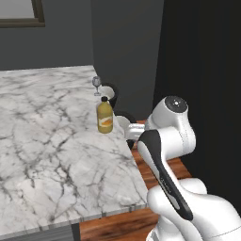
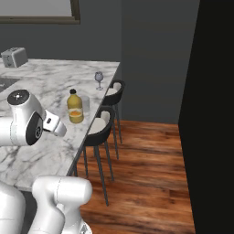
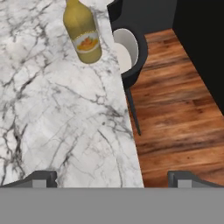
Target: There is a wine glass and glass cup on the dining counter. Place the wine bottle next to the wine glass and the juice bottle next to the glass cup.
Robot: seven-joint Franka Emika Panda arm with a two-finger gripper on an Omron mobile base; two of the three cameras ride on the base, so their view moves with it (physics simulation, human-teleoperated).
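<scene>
Two bar stools (image 2: 106,123) stand along the dining counter (image 1: 42,141) edge; the juice bottle (image 1: 105,116) stands upright near that edge, the wine glass (image 1: 96,84) farther back. Gripper (image 3: 113,178) spread wide, grasping nothing, above the marble

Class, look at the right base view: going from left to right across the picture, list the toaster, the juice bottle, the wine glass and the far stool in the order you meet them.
toaster → juice bottle → wine glass → far stool
</scene>
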